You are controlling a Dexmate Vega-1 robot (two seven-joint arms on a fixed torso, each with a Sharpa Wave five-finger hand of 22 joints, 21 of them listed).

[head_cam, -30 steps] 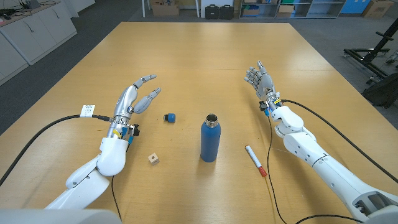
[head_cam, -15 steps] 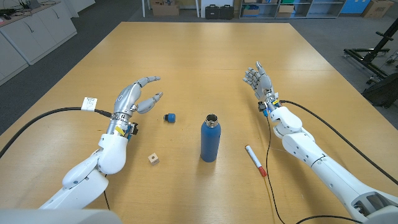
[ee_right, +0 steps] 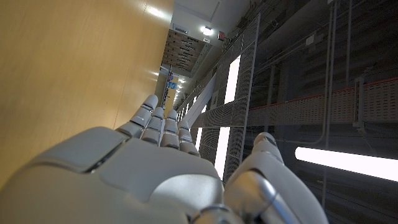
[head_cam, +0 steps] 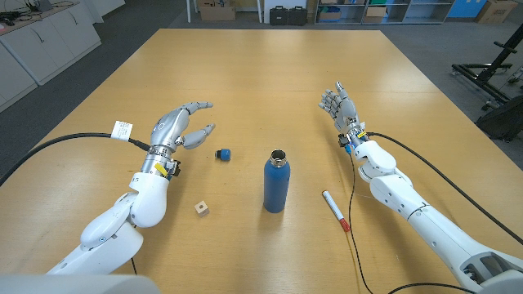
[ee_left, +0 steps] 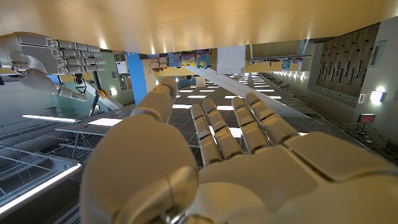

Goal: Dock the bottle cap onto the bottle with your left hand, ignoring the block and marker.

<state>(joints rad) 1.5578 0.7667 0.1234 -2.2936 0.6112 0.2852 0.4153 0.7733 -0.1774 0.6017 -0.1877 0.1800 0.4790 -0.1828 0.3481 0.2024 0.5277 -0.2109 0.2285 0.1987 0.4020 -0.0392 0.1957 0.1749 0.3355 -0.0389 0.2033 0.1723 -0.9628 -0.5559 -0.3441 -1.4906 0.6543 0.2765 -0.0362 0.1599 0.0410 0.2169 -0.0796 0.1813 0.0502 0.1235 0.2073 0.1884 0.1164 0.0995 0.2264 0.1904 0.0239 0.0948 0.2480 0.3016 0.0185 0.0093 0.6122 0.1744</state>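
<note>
Near the cap: left hand (head_cam: 178, 126) spread, empty, beside the small blue cap (head_cam: 222, 153).
Risk: cap rolling off when fingers close.
Bottle (head_cam: 276, 182): upright, open, could tip.
Right hand (head_cam: 339, 104): spread, idle.

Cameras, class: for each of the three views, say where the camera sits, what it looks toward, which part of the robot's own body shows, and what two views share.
Head view: on the robot's head, looking down at the table; both arms show, with the left hand near the bottle cap.
Left wrist view: on the left wrist, along the left hand; the right hand shows across the table.
Right wrist view: on the right wrist, along the right hand.
Shared: the head and left wrist views both show the right hand.
</note>
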